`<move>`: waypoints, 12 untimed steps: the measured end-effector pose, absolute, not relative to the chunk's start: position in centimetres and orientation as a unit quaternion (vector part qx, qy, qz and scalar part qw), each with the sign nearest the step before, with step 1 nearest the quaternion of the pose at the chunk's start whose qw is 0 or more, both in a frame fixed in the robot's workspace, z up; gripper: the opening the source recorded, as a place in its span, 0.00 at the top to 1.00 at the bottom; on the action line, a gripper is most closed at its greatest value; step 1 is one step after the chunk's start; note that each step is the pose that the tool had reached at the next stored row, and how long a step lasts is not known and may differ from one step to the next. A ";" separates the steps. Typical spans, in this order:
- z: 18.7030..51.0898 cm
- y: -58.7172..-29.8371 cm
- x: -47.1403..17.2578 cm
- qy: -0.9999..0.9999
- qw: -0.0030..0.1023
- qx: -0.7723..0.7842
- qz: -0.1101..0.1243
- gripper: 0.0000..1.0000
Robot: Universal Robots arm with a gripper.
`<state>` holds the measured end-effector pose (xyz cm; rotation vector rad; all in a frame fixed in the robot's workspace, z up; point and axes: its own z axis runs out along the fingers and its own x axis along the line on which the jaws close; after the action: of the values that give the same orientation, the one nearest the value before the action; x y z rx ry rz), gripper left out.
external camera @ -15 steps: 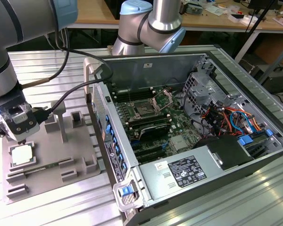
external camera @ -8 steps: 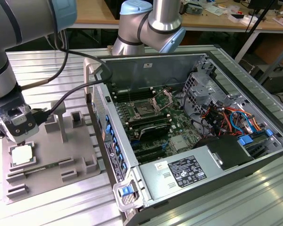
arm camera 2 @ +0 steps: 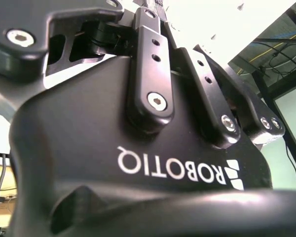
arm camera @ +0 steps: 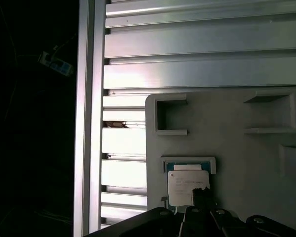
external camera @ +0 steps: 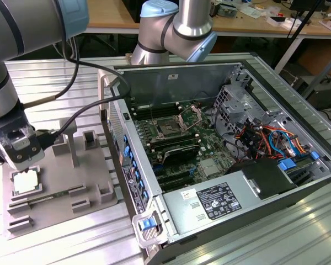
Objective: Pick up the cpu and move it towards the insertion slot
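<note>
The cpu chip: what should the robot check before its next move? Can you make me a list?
1. The cpu lies flat in the grey tray: ok.
2. The gripper is right over the cpu: ok.
3. The cpu is firmly gripped: no.
4. The insertion slot is uncovered, with its metal frame raised: looks ok.
5. The black cable is clear of the computer case: cannot tell.
</note>
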<state>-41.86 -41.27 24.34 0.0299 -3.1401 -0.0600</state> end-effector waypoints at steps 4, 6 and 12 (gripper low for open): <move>24.2 -41.3 -41.9 -1.000 0.000 0.010 -0.019 0.89; 24.1 -41.4 -42.0 -1.000 0.000 0.010 -0.019 0.89; 23.7 -41.5 -42.2 -1.000 0.001 0.010 -0.019 0.89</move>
<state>-42.20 -41.54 23.66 0.0299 -3.1399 -0.0599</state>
